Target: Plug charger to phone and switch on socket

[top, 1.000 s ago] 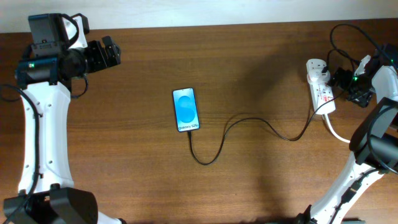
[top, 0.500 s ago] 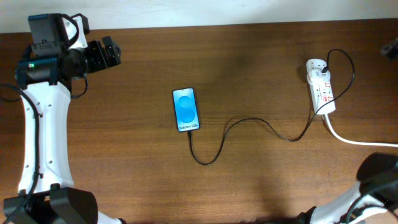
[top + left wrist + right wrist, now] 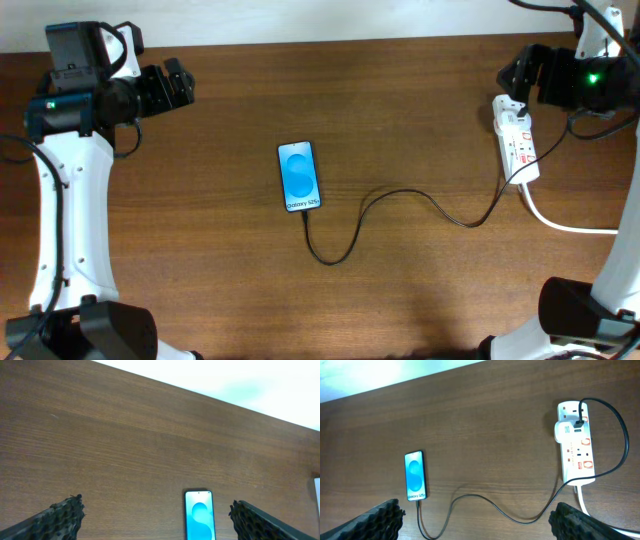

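The phone lies flat mid-table, blue screen up, "Galaxy S25" text at its near end; it shows in the left wrist view and the right wrist view. The thin black charger cable runs from the phone's near end in loose curves to a white adapter on the socket, a white power strip with red switch marks at the right, also in the right wrist view. My left gripper is open and empty at the far left. My right gripper is open, raised just behind the socket.
The socket's thick white cord trails off the right edge of the table. The white wall strip borders the table's far edge. Both arm bases stand at the near corners.
My right arm swung away from beside the socket, left the overhead view, and now hovers at the far right behind the socket. Phone, cable and left arm have not moved.
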`<state>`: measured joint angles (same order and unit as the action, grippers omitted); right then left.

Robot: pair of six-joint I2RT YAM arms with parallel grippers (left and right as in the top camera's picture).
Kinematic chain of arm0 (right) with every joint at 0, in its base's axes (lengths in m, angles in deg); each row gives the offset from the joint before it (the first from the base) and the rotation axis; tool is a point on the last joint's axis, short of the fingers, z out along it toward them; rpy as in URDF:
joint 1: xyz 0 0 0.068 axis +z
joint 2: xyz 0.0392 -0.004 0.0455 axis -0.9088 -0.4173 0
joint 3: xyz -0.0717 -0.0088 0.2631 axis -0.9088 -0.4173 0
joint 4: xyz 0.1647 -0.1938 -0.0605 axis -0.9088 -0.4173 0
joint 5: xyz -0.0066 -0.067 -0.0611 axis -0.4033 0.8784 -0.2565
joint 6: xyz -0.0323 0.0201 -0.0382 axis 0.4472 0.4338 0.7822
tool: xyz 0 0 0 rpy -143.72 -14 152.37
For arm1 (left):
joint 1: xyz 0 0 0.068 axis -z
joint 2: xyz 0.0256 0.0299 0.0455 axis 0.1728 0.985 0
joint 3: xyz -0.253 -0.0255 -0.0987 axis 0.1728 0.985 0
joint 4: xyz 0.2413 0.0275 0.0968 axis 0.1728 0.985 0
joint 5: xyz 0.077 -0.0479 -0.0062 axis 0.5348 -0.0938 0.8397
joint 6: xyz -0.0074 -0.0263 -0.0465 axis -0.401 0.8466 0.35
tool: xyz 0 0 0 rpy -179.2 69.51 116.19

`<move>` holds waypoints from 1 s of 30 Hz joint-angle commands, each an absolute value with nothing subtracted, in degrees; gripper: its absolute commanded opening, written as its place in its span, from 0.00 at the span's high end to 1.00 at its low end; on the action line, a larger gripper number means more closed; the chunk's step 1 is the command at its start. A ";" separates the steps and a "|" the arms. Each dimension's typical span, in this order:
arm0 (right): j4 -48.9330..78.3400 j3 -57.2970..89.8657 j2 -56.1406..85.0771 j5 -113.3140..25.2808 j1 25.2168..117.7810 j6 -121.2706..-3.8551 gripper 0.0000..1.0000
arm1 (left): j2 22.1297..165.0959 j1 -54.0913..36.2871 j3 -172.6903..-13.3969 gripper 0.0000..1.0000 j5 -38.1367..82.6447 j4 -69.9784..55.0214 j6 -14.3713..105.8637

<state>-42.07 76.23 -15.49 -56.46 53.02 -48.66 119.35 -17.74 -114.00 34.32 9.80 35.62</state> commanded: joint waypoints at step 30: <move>15.98 8.80 34.70 -46.78 67.29 -36.86 0.02 | 118.65 -17.90 -114.46 0.01 34.69 9.86 35.11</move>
<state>8.62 21.96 24.29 -47.39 66.83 -37.43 119.35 -17.77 -114.05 34.49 9.76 35.62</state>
